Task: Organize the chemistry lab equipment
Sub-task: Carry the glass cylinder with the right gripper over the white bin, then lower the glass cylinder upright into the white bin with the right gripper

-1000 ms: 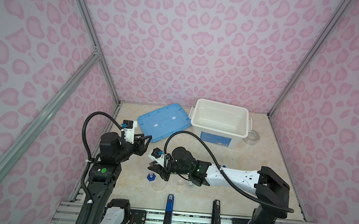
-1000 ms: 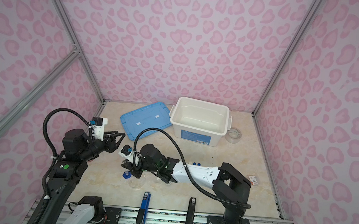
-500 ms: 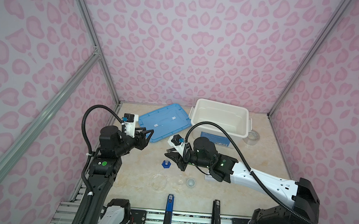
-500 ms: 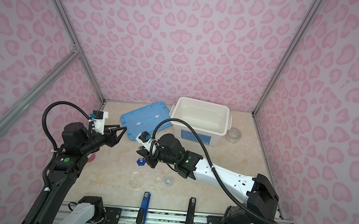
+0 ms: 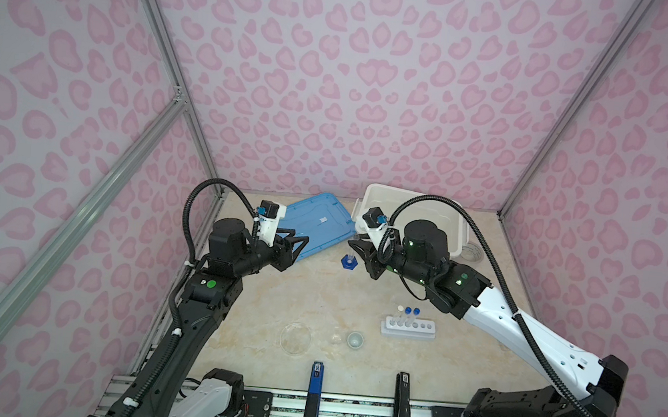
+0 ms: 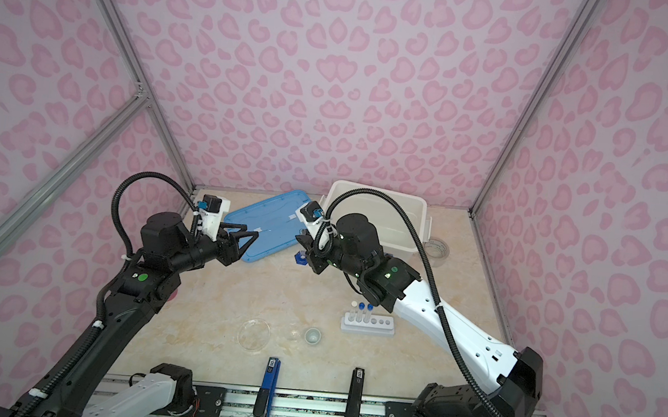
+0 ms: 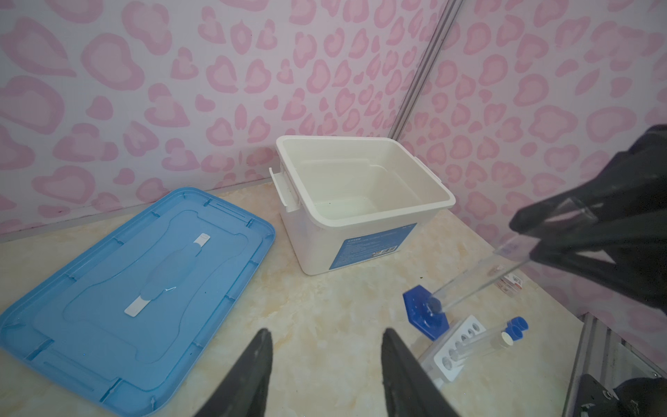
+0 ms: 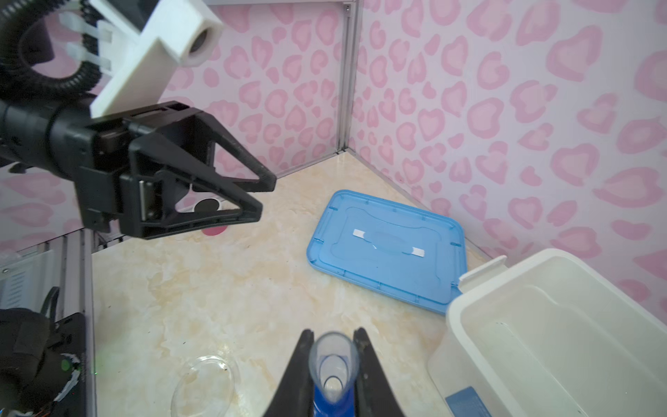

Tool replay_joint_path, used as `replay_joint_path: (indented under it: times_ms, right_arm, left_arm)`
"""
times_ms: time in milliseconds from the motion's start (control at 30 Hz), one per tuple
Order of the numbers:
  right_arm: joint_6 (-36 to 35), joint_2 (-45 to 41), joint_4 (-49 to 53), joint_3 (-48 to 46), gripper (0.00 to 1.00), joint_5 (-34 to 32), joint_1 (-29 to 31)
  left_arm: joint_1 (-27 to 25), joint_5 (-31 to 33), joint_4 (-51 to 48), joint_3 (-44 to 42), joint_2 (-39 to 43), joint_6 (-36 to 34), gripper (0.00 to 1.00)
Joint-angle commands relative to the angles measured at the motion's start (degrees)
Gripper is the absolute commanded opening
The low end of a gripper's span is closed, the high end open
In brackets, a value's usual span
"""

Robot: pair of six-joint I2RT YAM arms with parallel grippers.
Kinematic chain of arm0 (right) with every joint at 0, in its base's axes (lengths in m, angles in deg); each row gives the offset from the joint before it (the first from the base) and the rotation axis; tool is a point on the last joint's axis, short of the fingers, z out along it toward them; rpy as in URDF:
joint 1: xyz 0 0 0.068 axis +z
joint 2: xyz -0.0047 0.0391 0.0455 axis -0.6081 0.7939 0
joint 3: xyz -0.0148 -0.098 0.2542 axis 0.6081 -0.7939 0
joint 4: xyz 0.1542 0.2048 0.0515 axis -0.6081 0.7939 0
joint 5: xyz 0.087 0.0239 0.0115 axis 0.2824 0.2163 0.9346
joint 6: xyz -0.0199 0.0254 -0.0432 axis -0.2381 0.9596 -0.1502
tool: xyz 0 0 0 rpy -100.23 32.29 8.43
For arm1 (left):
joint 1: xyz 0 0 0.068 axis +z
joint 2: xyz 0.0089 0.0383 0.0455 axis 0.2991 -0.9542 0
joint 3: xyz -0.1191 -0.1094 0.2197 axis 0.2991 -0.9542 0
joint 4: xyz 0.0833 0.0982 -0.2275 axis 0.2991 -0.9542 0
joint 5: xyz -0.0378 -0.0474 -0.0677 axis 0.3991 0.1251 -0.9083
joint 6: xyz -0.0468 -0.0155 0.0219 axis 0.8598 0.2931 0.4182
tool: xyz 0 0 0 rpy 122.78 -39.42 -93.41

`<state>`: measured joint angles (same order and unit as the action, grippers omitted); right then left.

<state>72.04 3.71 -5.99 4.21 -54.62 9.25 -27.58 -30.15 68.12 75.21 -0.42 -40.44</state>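
Observation:
My right gripper (image 5: 357,250) (image 6: 306,249) (image 8: 332,334) is shut on the tiny blue-based cylinder (image 5: 349,262) (image 6: 300,258) (image 8: 332,364) (image 7: 469,285). It holds it tilted above the table, just in front of the white bin's near left corner. My left gripper (image 5: 300,246) (image 6: 251,242) (image 7: 326,332) (image 8: 267,196) hangs open and empty over the blue lid's near edge, facing the cylinder. The white six-hole rack (image 5: 408,330) (image 6: 369,326) (image 7: 451,346) holds three capped tubes (image 5: 407,315). A clear round dish (image 5: 295,338) (image 6: 254,333) (image 8: 205,386) and a small white cup (image 5: 355,339) (image 6: 312,335) sit near the front.
The white bin (image 5: 450,223) (image 6: 410,200) (image 7: 364,139) (image 8: 541,260) stands open at the back, its blue lid (image 5: 316,224) (image 6: 270,220) (image 7: 137,289) (image 8: 386,249) flat beside it. A tape roll (image 5: 472,251) (image 6: 436,250) lies right of the bin. A pink jar (image 8: 216,229) sits behind my left gripper.
My right gripper has carried the cylinder from the front left of the table up and back toward the white bin. My left gripper has shifted slightly back, still open.

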Motion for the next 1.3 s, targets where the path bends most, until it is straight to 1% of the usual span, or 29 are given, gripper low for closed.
replay_joint_path:
  times_ms: [0, 300, 367, 433, 600, 667, 867, 1033, 1167, 1267]
  right_arm:
    - [-1.48, 0.18, 3.62, 1.65, 0.18, -2.60, -2.38]
    - [-2.03, 4.03, 3.92, 7.18, 0.17, -2.88, -10.93]
    - [-2.57, 5.86, 3.60, 8.08, 0.17, -2.75, -12.76]
    - [-3.14, 8.35, 3.65, 11.55, 0.17, -2.61, -14.41]
    - [-4.10, 14.02, 2.68, 15.54, 0.17, -2.78, -17.83]
    - [-3.64, 15.95, 1.50, 16.71, 0.17, -1.47, -19.22]
    - [-3.70, 22.41, -1.00, 20.71, 0.17, 0.22, -21.39]
    - [-3.70, 28.59, -2.98, 24.10, 0.17, 1.19, -22.65]
    - [-4.40, 32.46, -6.58, 24.39, 0.17, -0.33, -23.09]
    - [-3.48, 35.45, -9.00, 24.95, 0.16, 1.02, -24.00]
  left_arm:
    - [-1.62, 1.29, 0.72, 1.58, -1.76, -3.48, 0.51]
    - [-4.17, 0.88, 0.25, 3.85, -5.35, -5.00, 0.51]
    - [-4.80, 0.87, 0.13, 4.02, -5.89, -5.01, 0.51]
    - [-5.34, 0.93, 0.25, 3.99, -6.25, -4.92, 0.51]
    - [-6.55, 0.89, -0.27, 4.79, -7.18, -4.32, 0.51]
    - [-7.00, 0.94, -1.10, 5.33, -7.41, -4.24, 0.51]
    - [-8.25, 0.29, -2.41, 6.66, -8.15, -3.22, 0.51]
    - [-10.49, 0.46, -2.33, 7.69, -9.22, -2.16, 0.51]
    - [-11.66, 3.59, -2.22, 7.31, -8.73, -0.31, 0.51]
    - [-12.23, 5.97, -1.80, 6.04, -6.71, 0.96, 0.51]
